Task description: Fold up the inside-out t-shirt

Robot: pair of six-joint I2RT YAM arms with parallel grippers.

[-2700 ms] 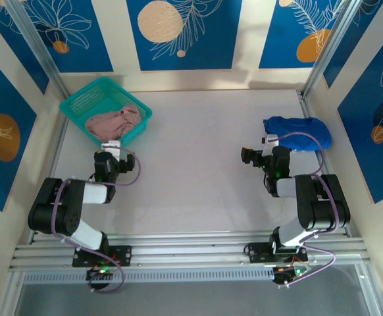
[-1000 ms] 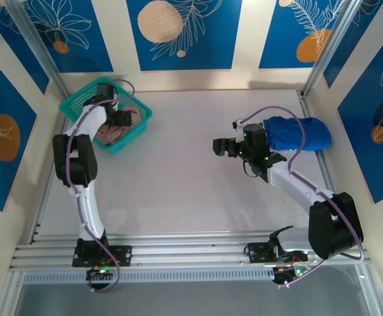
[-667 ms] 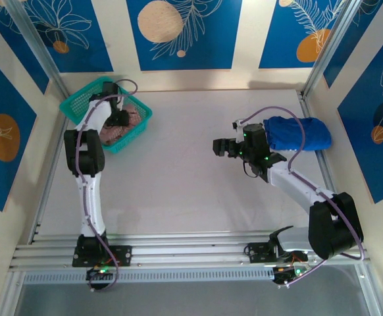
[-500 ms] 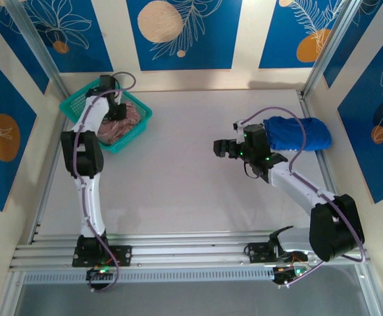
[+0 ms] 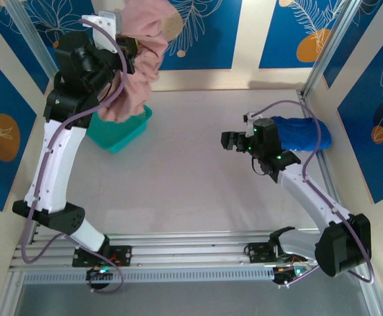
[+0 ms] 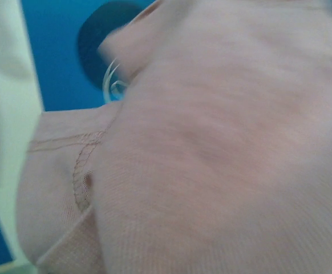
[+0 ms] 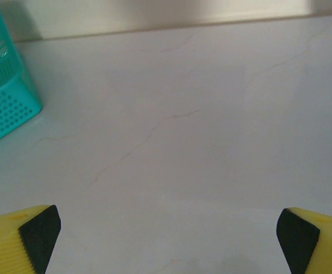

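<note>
The inside-out t-shirt [image 5: 131, 85] is a dusty salmon-pink bundle hanging in the air above the teal basket [image 5: 124, 132] at the back left. My left gripper [image 5: 137, 51] is raised high and shut on the shirt's upper part, its fingers buried in the cloth. In the left wrist view the pink fabric [image 6: 211, 160] lies right against the lens, with a stitched seam at the left. My right gripper [image 5: 228, 140] hovers open over the bare table right of centre, its yellow fingertips [image 7: 37, 234] wide apart with nothing between them.
A royal-blue garment [image 5: 301, 132] lies folded at the right side of the table, just behind the right arm. The teal basket [image 7: 6, 103] stands at the left in the right wrist view. Blue-patterned walls enclose the table.
The left gripper shut on the pink shirt inside the basket and has lifted it high out of it. The right gripper shifted slightly to the left, still open.
</note>
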